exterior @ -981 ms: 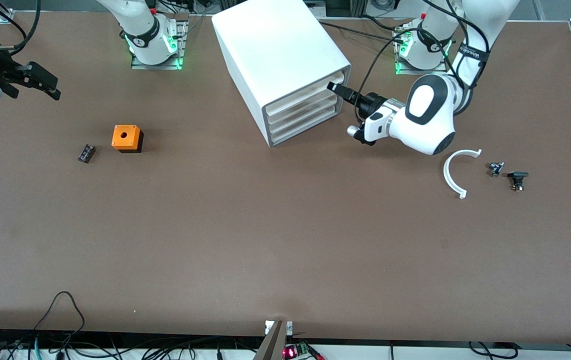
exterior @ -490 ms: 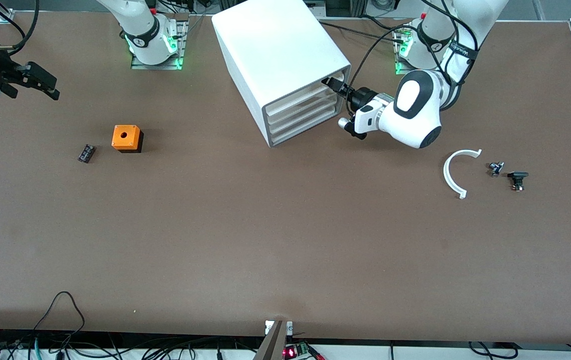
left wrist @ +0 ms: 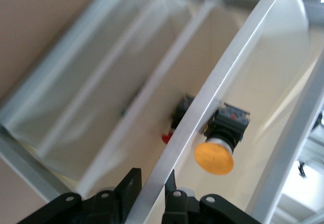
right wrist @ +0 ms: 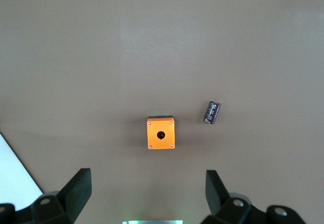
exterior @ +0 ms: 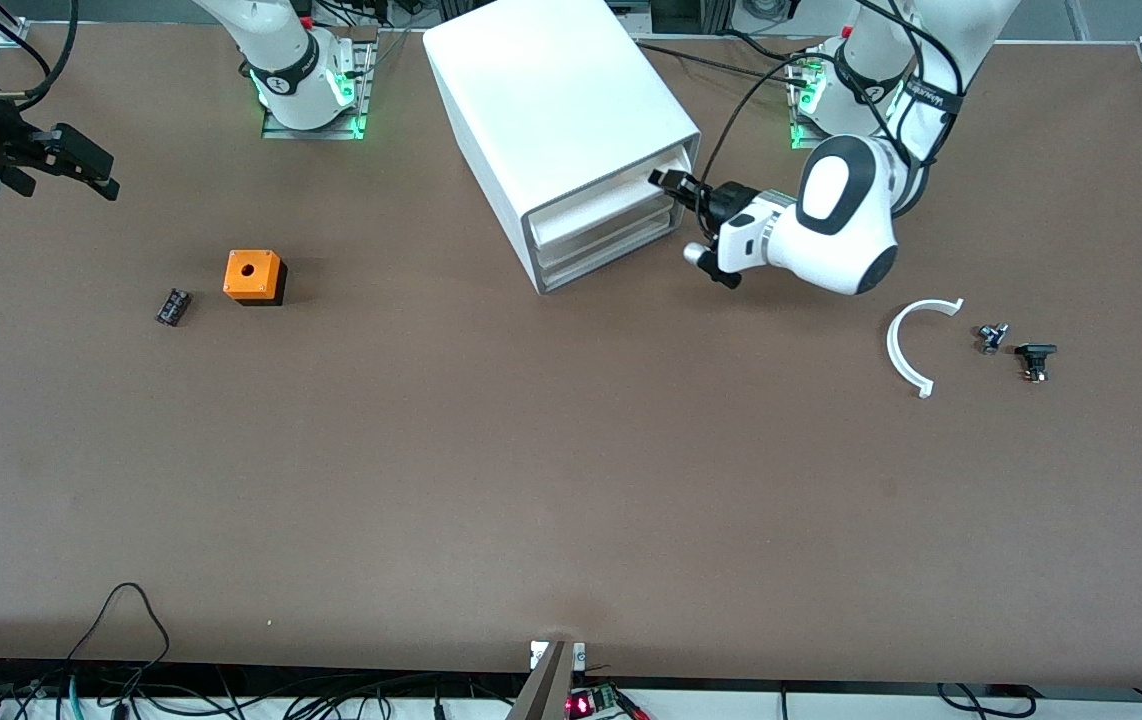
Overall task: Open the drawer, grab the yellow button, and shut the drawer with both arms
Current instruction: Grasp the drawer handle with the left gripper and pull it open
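Observation:
The white cabinet [exterior: 551, 90] stands at the table's robot side. Its top drawer [exterior: 601, 205] sticks out a little from the three like it below. My left gripper [exterior: 666, 180] is shut on the front wall of that drawer at the corner toward the left arm's end. In the left wrist view the wall [left wrist: 223, 82] runs between the two black fingers of my left gripper [left wrist: 152, 178]. The button [left wrist: 215, 155], with an orange cap and dark body, lies inside the drawer just past the wall. My right gripper [exterior: 81, 165] waits open and empty, high over the right arm's end of the table [right wrist: 148, 177].
An orange cube with a hole [exterior: 253, 276] and a small black part [exterior: 172, 306] lie toward the right arm's end; both show in the right wrist view [right wrist: 161, 132] [right wrist: 211, 112]. A white arc [exterior: 906, 350] and two small black parts [exterior: 993, 337] [exterior: 1034, 358] lie toward the left arm's end.
My left gripper pushed in onto the top drawer's front wall, then drew back a little. The drawer now sticks out slightly. The right arm has not moved.

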